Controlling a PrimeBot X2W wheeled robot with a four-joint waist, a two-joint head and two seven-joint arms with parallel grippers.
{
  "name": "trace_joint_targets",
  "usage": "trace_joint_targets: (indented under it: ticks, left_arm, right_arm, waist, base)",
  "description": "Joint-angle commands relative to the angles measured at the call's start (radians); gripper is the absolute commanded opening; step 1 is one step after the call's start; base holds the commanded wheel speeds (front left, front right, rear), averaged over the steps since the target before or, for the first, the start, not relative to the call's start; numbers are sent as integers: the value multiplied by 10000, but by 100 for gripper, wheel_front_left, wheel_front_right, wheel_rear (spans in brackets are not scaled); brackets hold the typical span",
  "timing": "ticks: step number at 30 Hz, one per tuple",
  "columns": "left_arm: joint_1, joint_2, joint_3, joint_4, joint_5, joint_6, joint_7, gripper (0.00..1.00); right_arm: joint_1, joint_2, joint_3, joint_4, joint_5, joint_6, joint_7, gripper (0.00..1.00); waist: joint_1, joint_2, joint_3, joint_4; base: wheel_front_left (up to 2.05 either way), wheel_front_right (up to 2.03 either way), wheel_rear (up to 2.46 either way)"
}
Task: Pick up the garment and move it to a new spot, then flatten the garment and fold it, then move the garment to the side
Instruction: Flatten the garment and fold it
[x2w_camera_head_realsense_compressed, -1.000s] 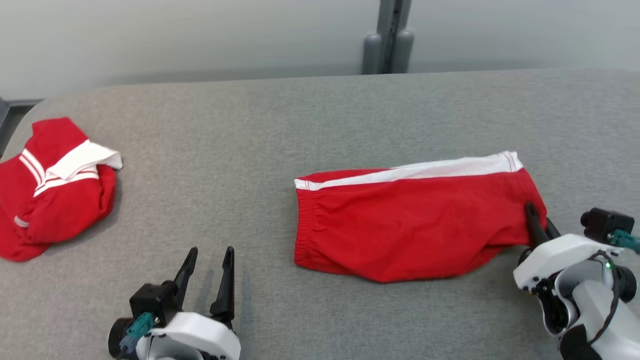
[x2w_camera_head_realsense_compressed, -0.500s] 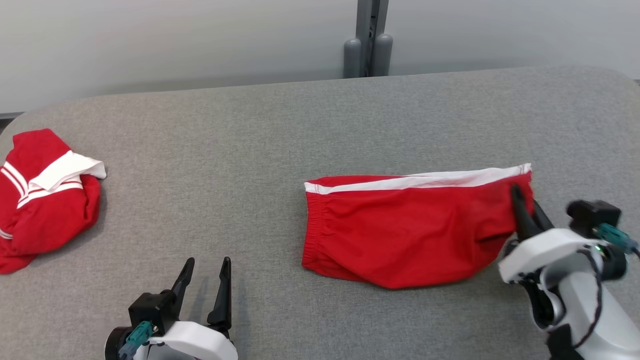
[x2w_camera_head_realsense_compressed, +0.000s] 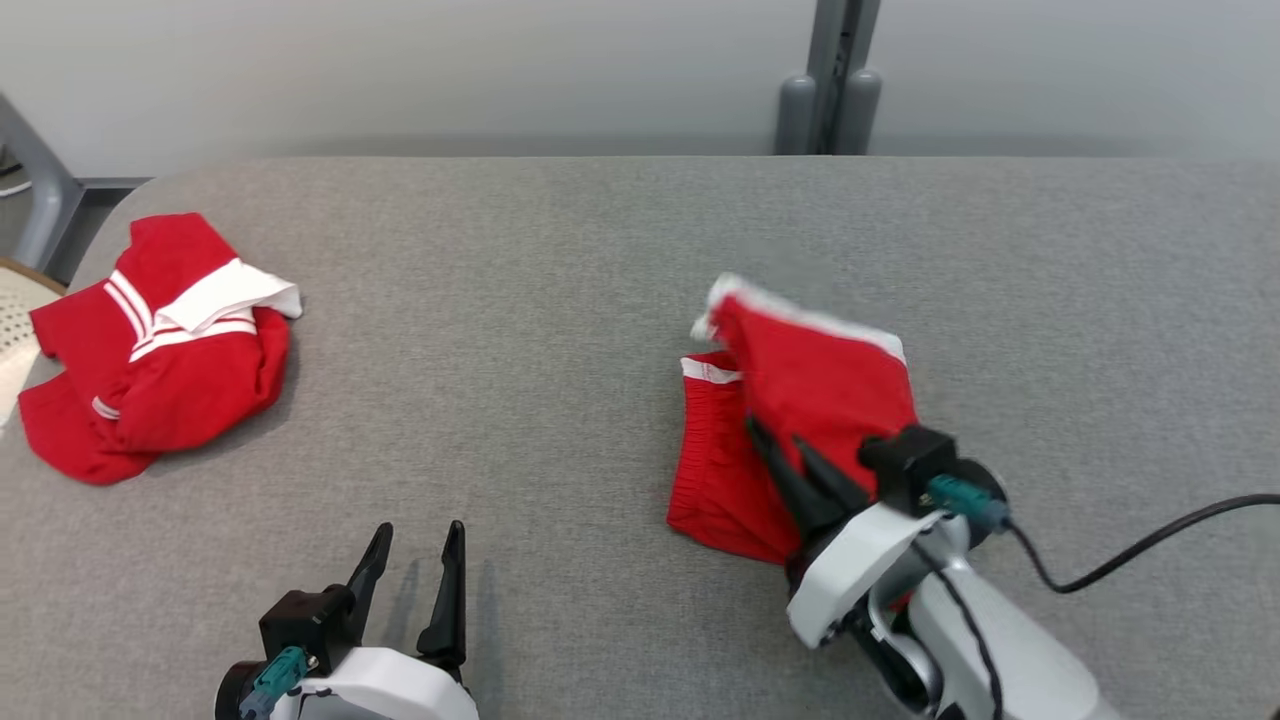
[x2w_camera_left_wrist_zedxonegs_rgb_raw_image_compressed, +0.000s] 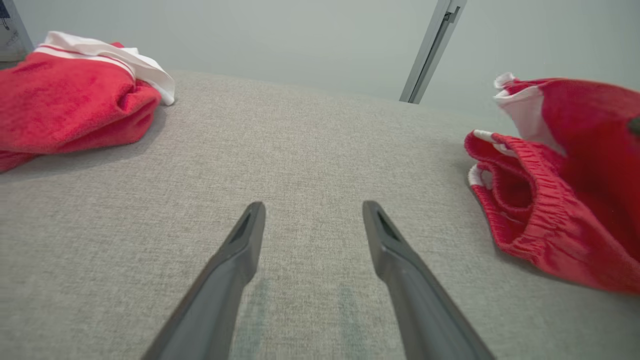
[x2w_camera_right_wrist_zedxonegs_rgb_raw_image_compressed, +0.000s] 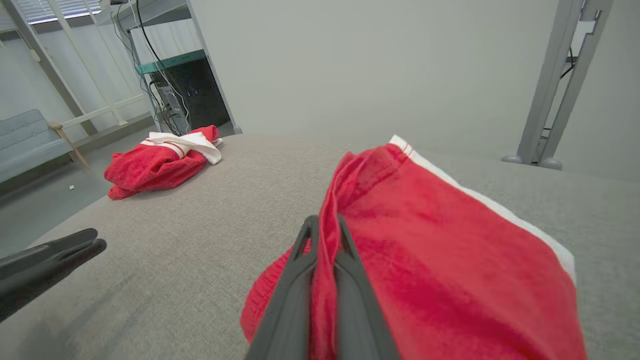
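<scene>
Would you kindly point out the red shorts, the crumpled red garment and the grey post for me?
red shorts (x2w_camera_head_realsense_compressed: 815, 385), head view, raised red panel.
crumpled red garment (x2w_camera_head_realsense_compressed: 170, 400), head view, red body.
grey post (x2w_camera_head_realsense_compressed: 840, 40), head view, upright section.

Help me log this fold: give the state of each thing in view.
red shorts: one end lifted and doubled over, waistband end on the table.
right tool: shut on the red shorts.
left tool: open, empty.
red-and-white garment: crumpled, lying at the table's left.
</scene>
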Motion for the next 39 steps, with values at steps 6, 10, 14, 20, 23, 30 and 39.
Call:
trace_joint_targets:
  ticks: [6, 10, 14, 20, 23, 30, 39]
  left_arm:
    - [-28, 42, -26, 15, 27, 41, -15, 100]
    - [-46, 39, 96, -30, 78, 98, -15, 100]
    - [39, 42, 319, -123, 43, 167, -15, 100]
    - [74, 44, 576, -191, 157, 184, -15, 100]
    - [100, 42, 664, -166, 201, 137, -15, 100]
    - [210, 39, 799, -203, 469, 82, -15, 100]
    - [480, 44, 951, -217, 821, 151, -15, 100]
  right_arm:
    - [-176, 51, 1117, 606, 714, 1, -30, 69]
    - [-243, 45, 1302, 352, 1288, 1, -41, 100]
    - [29, 31, 618, 101, 945, 1, -42, 100]
    - [682, 42, -1262, -96, -308, 1, -44, 100]
    - [1147, 51, -2329, -281, -902, 1, -44, 100]
    - [2200, 60, -4447, -1045, -1707, 1, -45, 100]
    - [3156, 54, -5543, -1554, -2171, 1, -46, 100]
  waist:
    - [0, 0, -2, 447]
    - [0, 0, -27, 417]
    - [0, 0, -80, 142]
    - [0, 0, -159, -373]
    - [0, 0, -214, -588]
    - [0, 0, -345, -921]
    - [0, 0, -686, -1034]
  base:
    - [0, 0, 0]
    - [0, 0, 0]
    - [0, 0, 0]
    - [0, 0, 0]
    - [0, 0, 0]
    - [0, 0, 0]
    - [0, 0, 0]
